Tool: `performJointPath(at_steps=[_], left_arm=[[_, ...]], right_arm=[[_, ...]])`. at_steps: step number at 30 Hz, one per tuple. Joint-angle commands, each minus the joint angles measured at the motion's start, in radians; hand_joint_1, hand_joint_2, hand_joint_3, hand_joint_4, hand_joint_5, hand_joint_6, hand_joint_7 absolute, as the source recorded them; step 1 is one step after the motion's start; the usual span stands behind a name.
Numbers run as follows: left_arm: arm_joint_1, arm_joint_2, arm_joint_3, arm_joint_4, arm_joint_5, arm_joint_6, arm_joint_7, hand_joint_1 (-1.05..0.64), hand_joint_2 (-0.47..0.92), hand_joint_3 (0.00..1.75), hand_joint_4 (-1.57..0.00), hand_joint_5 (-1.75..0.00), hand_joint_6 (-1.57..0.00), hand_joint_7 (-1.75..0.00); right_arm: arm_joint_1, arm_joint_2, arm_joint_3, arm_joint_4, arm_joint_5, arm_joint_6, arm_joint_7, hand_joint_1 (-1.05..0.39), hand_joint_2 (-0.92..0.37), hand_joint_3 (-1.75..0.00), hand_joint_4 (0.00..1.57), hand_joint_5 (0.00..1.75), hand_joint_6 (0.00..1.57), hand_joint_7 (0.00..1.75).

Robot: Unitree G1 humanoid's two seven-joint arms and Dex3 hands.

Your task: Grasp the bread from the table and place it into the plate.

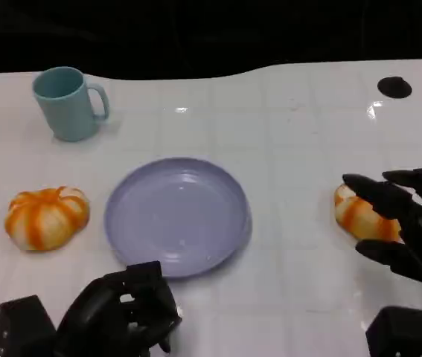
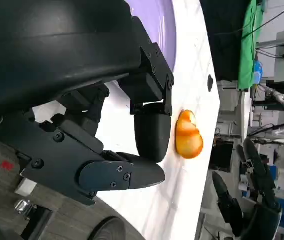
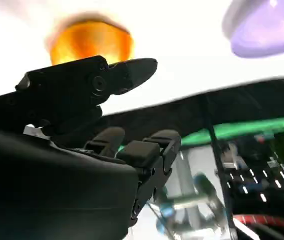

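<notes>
Two orange-and-white striped breads lie on the white table. One bread point(image 1: 47, 217) rests to the left of the lilac plate point(image 1: 178, 216). The other bread point(image 1: 357, 214) point(image 2: 188, 135) point(image 3: 89, 42) lies to the plate's right. My right hand point(image 1: 408, 223) point(image 2: 252, 200) hovers over this right bread with fingers point(image 3: 131, 70) spread around it, hiding its right part; I cannot tell whether they touch it. My left hand point(image 1: 125, 312) sits near the plate's front edge, fingers point(image 2: 152, 135) curled in with nothing in them. The plate point(image 2: 164, 20) point(image 3: 267, 30) holds nothing.
A light blue mug point(image 1: 68, 103) stands at the back left of the table. A small black disc point(image 1: 394, 87) lies at the back right. The table's far edge borders a dark background.
</notes>
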Motion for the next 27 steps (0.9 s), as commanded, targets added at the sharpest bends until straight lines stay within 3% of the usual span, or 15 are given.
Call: performJointPath(at_steps=[1, 11, 27], left_arm=[[0.004, 0.012, 0.005, -0.012, 0.001, 0.008, 0.007, -0.53, 0.7, 0.56, -0.8, -1.75, -0.77, -1.38], [0.007, 0.009, 0.004, -0.011, 0.005, -0.003, 0.011, -0.54, 0.7, 0.56, -0.79, -1.75, -0.77, -1.38], [0.012, 0.005, 0.002, -0.016, 0.009, -0.017, 0.011, -0.54, 0.69, 0.59, -0.81, -1.75, -0.77, -1.4]], right_arm=[[-0.026, -0.037, 0.007, -0.021, -0.012, 0.077, 0.102, -0.56, -0.92, -0.04, 0.0, 0.4, 0.27, 0.0], [-0.135, -0.051, 0.082, 0.052, -0.068, 0.191, 0.244, -0.58, -0.9, 0.0, 0.01, 0.28, 0.23, 0.01], [-0.298, 0.015, 0.202, 0.306, -0.08, 0.235, 0.187, -0.49, -0.85, 0.0, 0.12, 0.27, 0.31, 0.01]])
